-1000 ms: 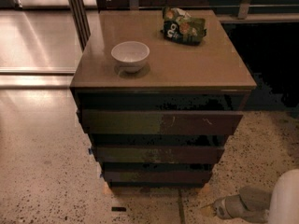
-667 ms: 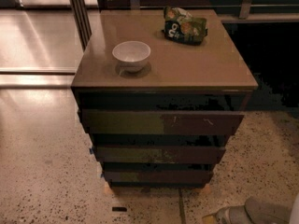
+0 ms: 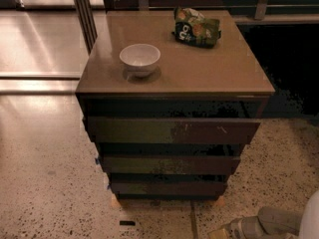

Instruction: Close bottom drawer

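Dark brown wood forms the bottom drawer (image 3: 168,188), the lowest and narrowest-looking of three handle-less fronts on the cabinet. Its long axis runs left to right, and its flat front faces the near side. It sits low, just above the speckled stone floor (image 3: 50,183), under the middle drawer front (image 3: 169,164) and the widest drawer front (image 3: 172,132), which carries small pale scratches. The cabinet's smooth tan top (image 3: 209,73) holds a round white bowl (image 3: 140,59) near the left and a crumpled green snack bag (image 3: 196,28) at the far side. The gripper (image 3: 230,230), grey and rounded, lies low at the near right, close to the floor. The drawer is to its left and farther off, not touching it. Whether the gripper is open or closed cannot be told.
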Tool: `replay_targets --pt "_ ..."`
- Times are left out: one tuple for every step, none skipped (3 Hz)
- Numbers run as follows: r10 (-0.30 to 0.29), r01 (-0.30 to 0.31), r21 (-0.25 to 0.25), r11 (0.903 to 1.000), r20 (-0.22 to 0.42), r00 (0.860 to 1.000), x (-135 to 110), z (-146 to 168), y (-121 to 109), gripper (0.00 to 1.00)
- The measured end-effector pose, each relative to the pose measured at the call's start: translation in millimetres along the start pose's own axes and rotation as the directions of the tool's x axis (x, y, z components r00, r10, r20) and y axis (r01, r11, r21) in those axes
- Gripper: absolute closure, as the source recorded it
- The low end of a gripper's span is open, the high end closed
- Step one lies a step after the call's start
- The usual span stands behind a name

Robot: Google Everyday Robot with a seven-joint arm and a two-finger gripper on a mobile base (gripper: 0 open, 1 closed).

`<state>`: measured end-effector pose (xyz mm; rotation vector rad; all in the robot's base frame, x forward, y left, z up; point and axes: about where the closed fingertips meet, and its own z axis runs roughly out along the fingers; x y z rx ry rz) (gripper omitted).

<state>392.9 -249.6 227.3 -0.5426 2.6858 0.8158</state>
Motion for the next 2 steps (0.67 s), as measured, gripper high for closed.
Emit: replay_targets --pt "0.011 -0.012 -0.01 0.9999 -0.009 1.0 12.9 -0.2 10.5 0.0" --pt "0.011 -0.012 -0.01 0.9999 -0.009 1.0 12.9 -0.2 10.5 0.0"
